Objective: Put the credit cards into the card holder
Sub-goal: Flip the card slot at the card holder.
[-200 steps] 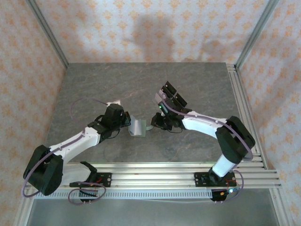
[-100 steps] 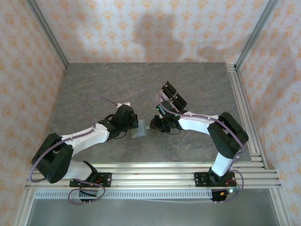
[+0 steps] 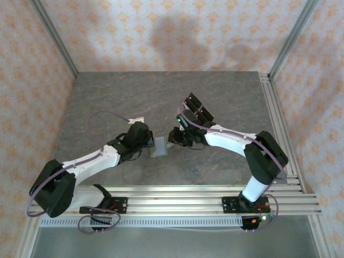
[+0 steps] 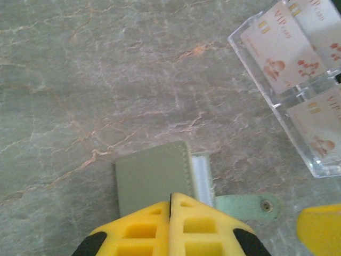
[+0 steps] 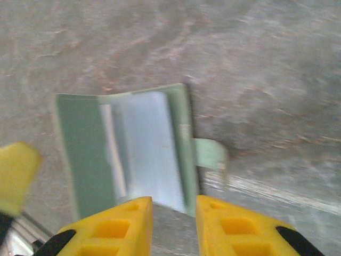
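The card holder (image 3: 159,146) is laid open on the counter (image 3: 107,97). The left fingers (image 4: 144,229) are pressed shut at its left edge, the right fingers (image 5: 112,226) narrowly parted at its right. The credit cards (image 4: 279,50) are seen farther right.

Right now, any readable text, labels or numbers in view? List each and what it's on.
"VIP": printed on the cards in the clear tray, seen in the left wrist view.
The smaller print beside "VIP" on those cards is too blurred to read.
No text can be seen on the card holder.
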Controlling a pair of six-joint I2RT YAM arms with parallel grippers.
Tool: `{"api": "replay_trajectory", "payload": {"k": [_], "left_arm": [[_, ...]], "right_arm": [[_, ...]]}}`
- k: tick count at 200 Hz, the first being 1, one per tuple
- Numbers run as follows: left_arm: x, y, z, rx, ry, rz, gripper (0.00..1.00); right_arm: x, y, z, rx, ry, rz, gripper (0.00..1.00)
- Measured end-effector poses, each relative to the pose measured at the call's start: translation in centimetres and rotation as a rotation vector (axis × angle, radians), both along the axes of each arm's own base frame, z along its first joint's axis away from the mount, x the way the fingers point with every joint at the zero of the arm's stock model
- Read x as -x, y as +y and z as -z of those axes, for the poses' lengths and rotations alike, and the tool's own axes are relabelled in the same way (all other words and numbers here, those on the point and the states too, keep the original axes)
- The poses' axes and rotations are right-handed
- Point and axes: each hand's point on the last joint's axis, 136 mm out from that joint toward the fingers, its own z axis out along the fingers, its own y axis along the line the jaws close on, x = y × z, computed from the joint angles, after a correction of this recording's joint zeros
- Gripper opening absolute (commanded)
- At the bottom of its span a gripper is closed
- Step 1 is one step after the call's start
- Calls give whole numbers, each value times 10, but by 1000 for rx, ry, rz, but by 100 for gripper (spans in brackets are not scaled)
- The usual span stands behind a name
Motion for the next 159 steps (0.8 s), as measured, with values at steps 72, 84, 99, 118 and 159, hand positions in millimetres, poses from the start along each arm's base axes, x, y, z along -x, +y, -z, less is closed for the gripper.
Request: {"api": "replay_trajectory", "payload": {"k": [72, 84, 99, 118, 159], "left_arm": [[10, 26, 9, -35, 8, -60, 6], [10, 36, 6, -38, 1, -94, 21], [9, 49, 0, -33, -10, -135, 50], [9, 65, -5, -19, -15, -194, 75], [11, 84, -9, -9, -10, -257, 95]], "right_arm": [[0, 54, 25, 28, 38, -101, 24], [3, 60, 29, 35, 45, -113, 24], [7, 68, 30, 36, 49, -131, 23], [7, 81, 26, 25, 42, -149, 23], [0, 102, 25, 12, 42, -159, 23]]}}
